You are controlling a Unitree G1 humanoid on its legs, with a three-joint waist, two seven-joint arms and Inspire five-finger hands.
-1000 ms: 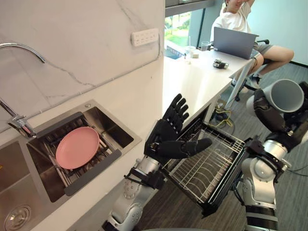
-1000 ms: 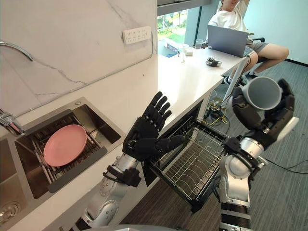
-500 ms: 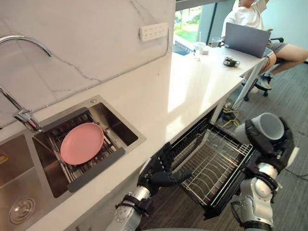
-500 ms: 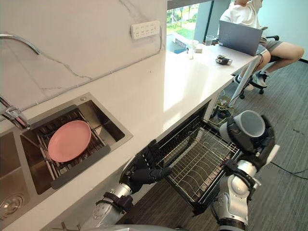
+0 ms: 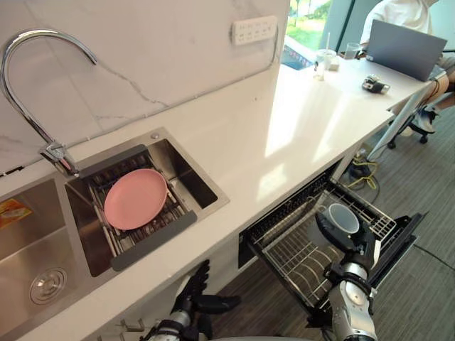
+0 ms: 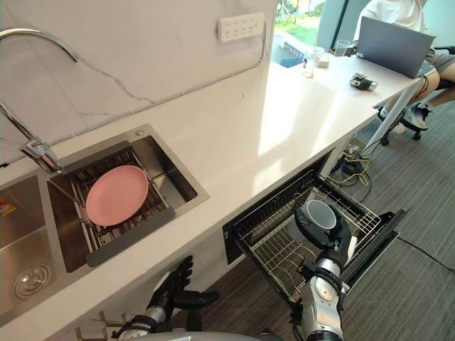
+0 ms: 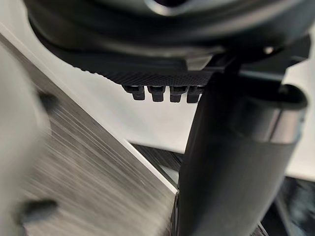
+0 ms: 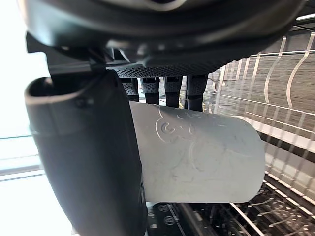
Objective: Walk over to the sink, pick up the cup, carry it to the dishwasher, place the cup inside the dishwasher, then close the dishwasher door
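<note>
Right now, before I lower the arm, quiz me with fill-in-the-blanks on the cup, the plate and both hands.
The dark hand curled round the pale grey plastic cup is the robot's ____ one. The cup is over the pulled-out wire rack of the ____. The round pink plate lies in the steel ____. The open left hand holds ____.
Missing: right; dishwasher; sink; nothing.

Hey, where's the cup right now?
The pale grey cup is gripped in the robot's right hand, at the lower right of the eye views, over the pulled-out wire rack of the open dishwasher under the white countertop.
</note>
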